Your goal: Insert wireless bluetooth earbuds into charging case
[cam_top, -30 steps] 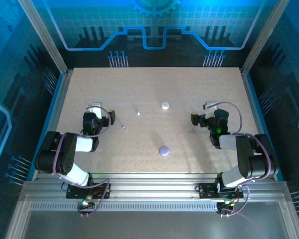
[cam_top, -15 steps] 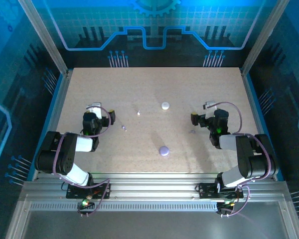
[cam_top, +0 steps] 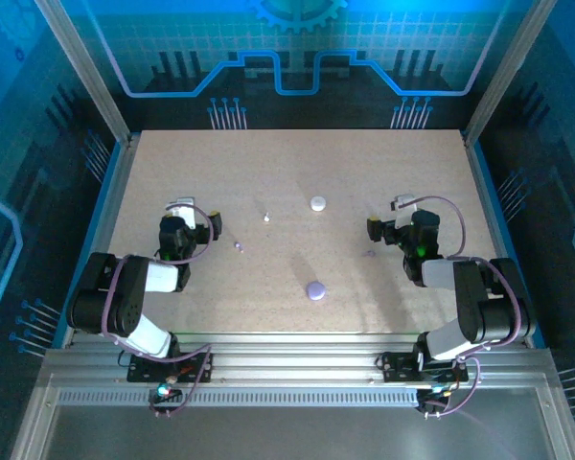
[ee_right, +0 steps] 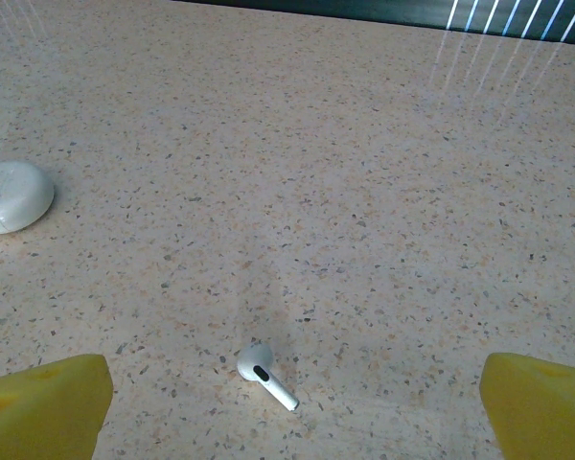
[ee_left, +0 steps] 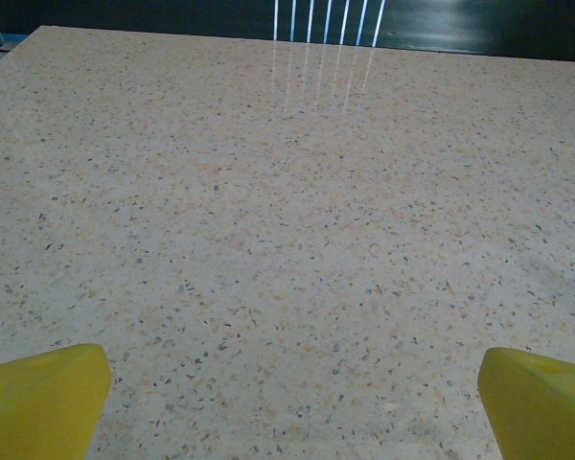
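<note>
Nothing has moved: left fingers (ee_left: pixel 38 398) and right fingers (ee_right: pixel 38 407) stand spread, white earbud (ee_right: pixel 264 376) nearby.

Holds the left arm (cam_top: pixel 125 302) folded low, elbow drawn back near its base, forearm reaching forward. Presents the left pincer (cam_top: pixel 197 213) with jaws spread wide, yellow fingertips (ee_left: pixel 40 398) well apart at the bottom corners of the left wrist view. Mirrors that pose with the right arm (cam_top: pixel 479 307). Holds the right pincer (cam_top: pixel 388 216) spread just as wide, yellow fingertips (ee_right: pixel 43 402) far apart, gripping nothing.
</note>
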Controlling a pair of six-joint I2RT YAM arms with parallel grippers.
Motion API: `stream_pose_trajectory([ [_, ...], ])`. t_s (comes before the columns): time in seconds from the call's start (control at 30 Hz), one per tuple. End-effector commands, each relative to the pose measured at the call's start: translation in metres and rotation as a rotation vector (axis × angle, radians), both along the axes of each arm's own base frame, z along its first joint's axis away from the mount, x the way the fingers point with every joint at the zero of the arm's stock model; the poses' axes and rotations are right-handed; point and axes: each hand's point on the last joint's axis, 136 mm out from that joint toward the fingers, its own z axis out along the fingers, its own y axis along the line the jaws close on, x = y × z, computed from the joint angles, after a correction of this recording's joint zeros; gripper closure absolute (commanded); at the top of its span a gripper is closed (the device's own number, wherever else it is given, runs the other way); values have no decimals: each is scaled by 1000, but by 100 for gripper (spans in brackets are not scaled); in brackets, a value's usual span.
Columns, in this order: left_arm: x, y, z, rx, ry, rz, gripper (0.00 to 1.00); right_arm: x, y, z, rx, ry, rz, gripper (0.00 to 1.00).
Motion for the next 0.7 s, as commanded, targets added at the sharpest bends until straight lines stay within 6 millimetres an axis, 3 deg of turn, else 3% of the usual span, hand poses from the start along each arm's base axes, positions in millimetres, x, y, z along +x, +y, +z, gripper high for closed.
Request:
stream_pose_trajectory([
  [0.0, 6, -3, 8, 7, -16, -28, 1, 7, -1, 8, 3, -28, -5, 0],
  [0.17, 4, -1, 8, 14, -21, -20, 1, 7, -2, 9, 6, -29, -7, 0],
  [0.4, -2, -1, 31, 53, -53, 10, 1, 13, -11, 31, 30, 134, -91, 0],
  [0.53, 0, -12, 52, 108, -18, -4, 1, -2, 2, 49, 69, 210, -55, 0],
  [0.67, 5, -27, 84, 31, 9, -26, 4, -27, 12, 67, 76, 362, -71, 0],
])
